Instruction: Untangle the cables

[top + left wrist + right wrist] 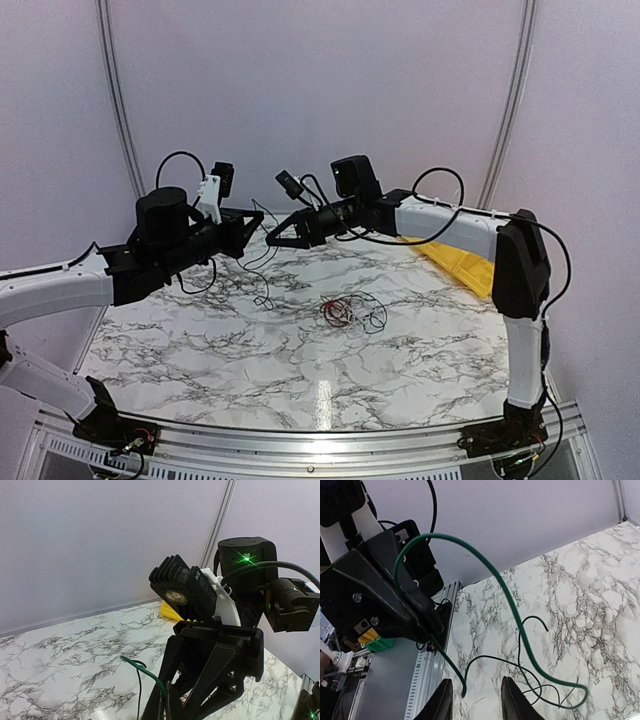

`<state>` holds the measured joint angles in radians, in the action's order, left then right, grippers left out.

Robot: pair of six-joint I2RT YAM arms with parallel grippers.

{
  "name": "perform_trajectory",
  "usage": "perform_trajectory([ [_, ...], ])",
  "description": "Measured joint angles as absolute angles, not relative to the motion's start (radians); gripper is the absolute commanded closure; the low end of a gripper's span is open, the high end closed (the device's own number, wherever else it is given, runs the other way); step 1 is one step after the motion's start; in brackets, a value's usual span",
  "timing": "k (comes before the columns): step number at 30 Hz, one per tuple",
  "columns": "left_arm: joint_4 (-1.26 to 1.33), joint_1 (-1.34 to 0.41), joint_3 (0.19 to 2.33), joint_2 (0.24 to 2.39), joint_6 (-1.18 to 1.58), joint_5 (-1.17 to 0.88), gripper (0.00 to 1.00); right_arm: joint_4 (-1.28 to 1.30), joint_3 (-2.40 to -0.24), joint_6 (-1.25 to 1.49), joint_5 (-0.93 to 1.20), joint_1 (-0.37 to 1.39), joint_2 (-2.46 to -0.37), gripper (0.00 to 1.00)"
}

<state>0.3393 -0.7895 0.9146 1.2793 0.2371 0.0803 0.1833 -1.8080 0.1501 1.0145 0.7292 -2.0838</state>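
Note:
A thin green cable arcs out of my left gripper, which is shut on it, and droops in the air above the marble table. In the left wrist view the cable runs into the pinched fingertips of that gripper. My right gripper faces the left one closely, jaws apart, with the cable's free end hanging between its fingers without visible contact. In the top view both grippers, left and right, meet above the table's far left. A red and black coil lies mid-table, apart from both.
A yellow object lies at the back right under the right arm. The green cable's lower loops hang in the air below the grippers. An aluminium rail borders the near edge, and white walls close in behind.

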Motion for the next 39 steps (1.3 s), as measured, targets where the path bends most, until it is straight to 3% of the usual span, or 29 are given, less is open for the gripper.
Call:
perform_trajectory([
  [3, 0.339, -0.791, 0.915, 1.279, 0.234, 0.080, 1.00, 0.178, -1.832, 0.158, 1.052, 0.733, -2.110, 0.70],
  [8, 0.339, -0.793, 0.915, 1.279, 0.226, 0.081, 1.00, 0.185, -1.841, 0.160, 1.076, 0.755, -2.142, 0.99],
  [11, 0.339, -0.794, 0.913, 1.279, 0.220, 0.086, 0.98, 0.199, -1.843, 0.152, 1.073, 0.757, -2.149, 1.00],
  [12, 0.339, -0.794, 0.912, 1.279, 0.218, 0.089, 0.88, 0.204, -1.843, 0.146, 1.071, 0.756, -2.149, 1.00],
  [14, 0.339, -0.794, 0.911, 1.279, 0.209, 0.097, 0.60, 0.224, -1.848, 0.119, 1.064, 0.750, -2.148, 1.00],
  [15, 0.339, -0.794, 0.910, 1.279, 0.205, 0.102, 0.50, 0.238, -1.850, 0.097, 1.056, 0.744, -2.146, 1.00],
  [17, 0.339, -0.794, 0.905, 1.277, 0.204, 0.124, 0.42, 0.292, -1.850, 0.045, 1.032, 0.728, -2.132, 1.00],
  [27, 0.340, -0.799, 0.894, 1.267, 0.198, 0.222, 0.38, 0.515, -1.897, -0.183, 0.893, 0.499, -1.947, 1.00],
  [39, 0.340, -0.814, 0.894, 1.267, 0.198, 0.231, 0.37, 0.604, -1.952, -0.300, 0.745, 0.234, -1.879, 1.00],
])
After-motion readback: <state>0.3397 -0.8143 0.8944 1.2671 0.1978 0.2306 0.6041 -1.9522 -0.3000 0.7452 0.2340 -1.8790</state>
